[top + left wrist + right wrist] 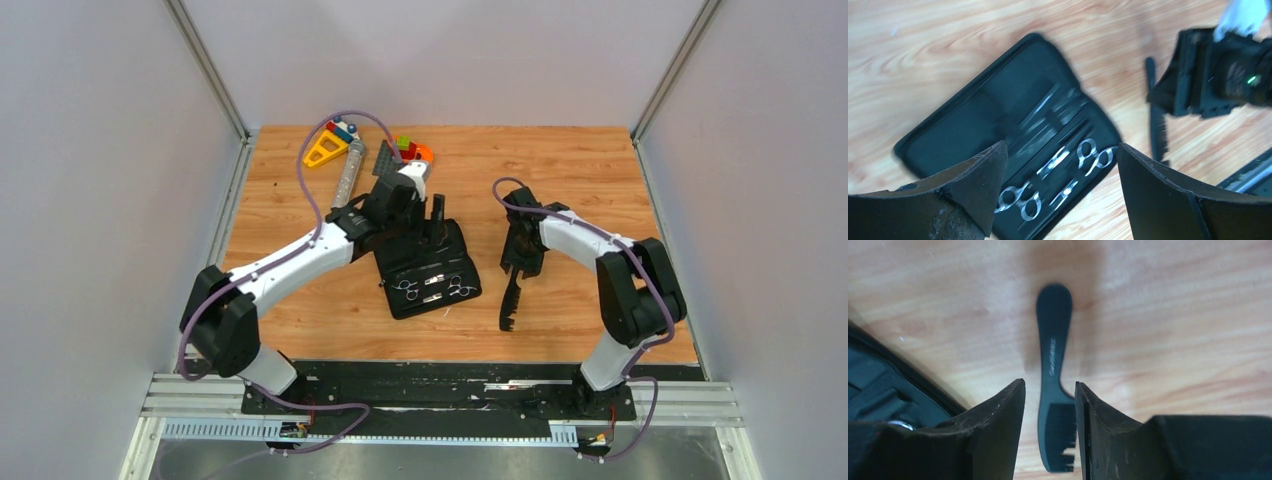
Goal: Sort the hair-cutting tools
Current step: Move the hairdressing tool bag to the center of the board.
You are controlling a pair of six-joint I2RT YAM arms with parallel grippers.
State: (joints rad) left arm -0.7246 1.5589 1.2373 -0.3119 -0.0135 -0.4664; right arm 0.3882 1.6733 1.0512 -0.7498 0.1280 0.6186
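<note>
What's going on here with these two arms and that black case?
Two robot arms are sorting hair-cutting gear. The left arm's tool hangs wide open over an open black case on the wooden table; silver scissors already lie in the case. The right arm's tool has its fingers either side of a black comb beside the case. Whether it actually grips the comb isn't clear.

It was a robotics lab test cell: the wooden tabletop (560, 170) was walled on its left, right and far sides by plain grey panels (100, 200) in aluminium posts (205, 65), and at its near edge the left arm (290, 262) and right arm (585, 238) stood bolted to a black plate (440, 378) on aluminium rails (200, 395).
</note>
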